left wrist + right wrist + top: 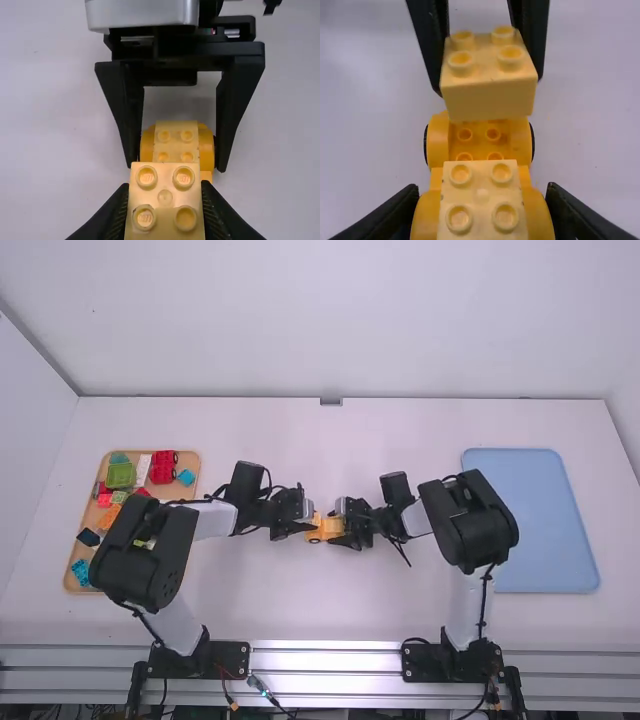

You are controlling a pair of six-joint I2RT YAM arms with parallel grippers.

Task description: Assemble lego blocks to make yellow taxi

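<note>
Now | left hand (309, 527) pinching one block (165, 196) | right hand (344, 530) closing on one wheeled base (479, 137), one brick (482, 193) atop

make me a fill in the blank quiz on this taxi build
The left gripper grips a block with ____ studs on top.
The ____ gripper is closing on the wheeled base.
Loose blocks lie in a tray on the table's ____ side.

Missing words: four; right; left
</note>
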